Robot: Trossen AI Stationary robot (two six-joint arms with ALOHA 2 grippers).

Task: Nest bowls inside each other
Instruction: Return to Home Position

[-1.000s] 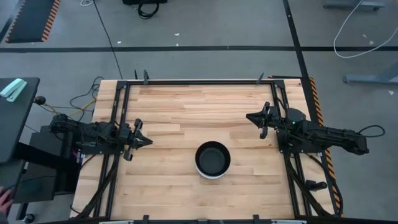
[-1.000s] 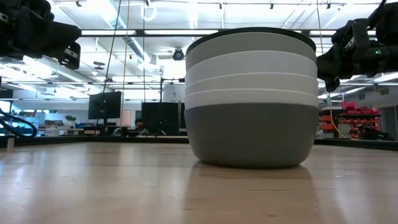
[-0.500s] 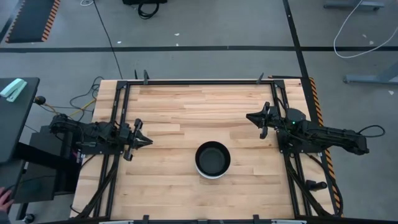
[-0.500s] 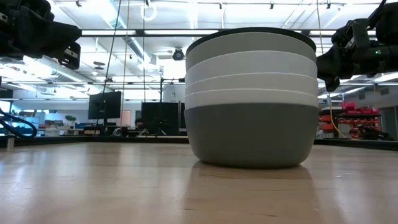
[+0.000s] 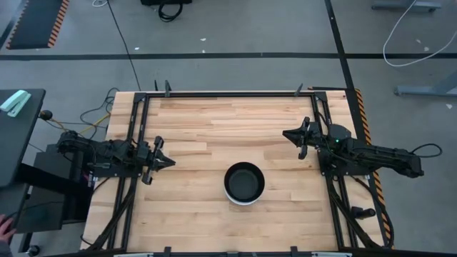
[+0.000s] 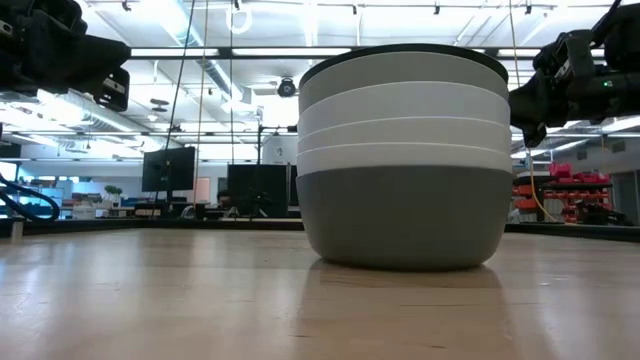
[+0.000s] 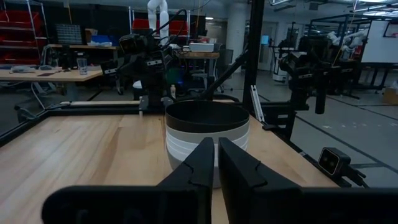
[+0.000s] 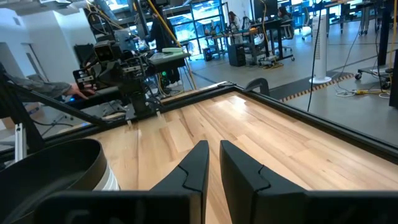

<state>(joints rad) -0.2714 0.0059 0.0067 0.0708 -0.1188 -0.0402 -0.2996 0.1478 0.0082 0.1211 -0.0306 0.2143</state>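
The bowls (image 5: pixel 244 183) stand nested in one stack on the table's near middle, the bottom bowl's base on the wood. In the low view the stack (image 6: pixel 405 160) shows a dark grey bowl at the bottom, white and light grey rims above, and a black rim on top. My left gripper (image 5: pixel 168 162) hovers shut by the table's left edge, pointing at the stack (image 7: pixel 207 140). My right gripper (image 5: pixel 287 133) hovers slightly open by the right edge, above and to the right of the stack (image 8: pixel 56 171).
Bare wood lies all round the stack. A black metal frame (image 5: pixel 228 93) borders the table's far, left and right sides. A person's hand (image 5: pixel 6 227) shows at the picture's left edge, off the table.
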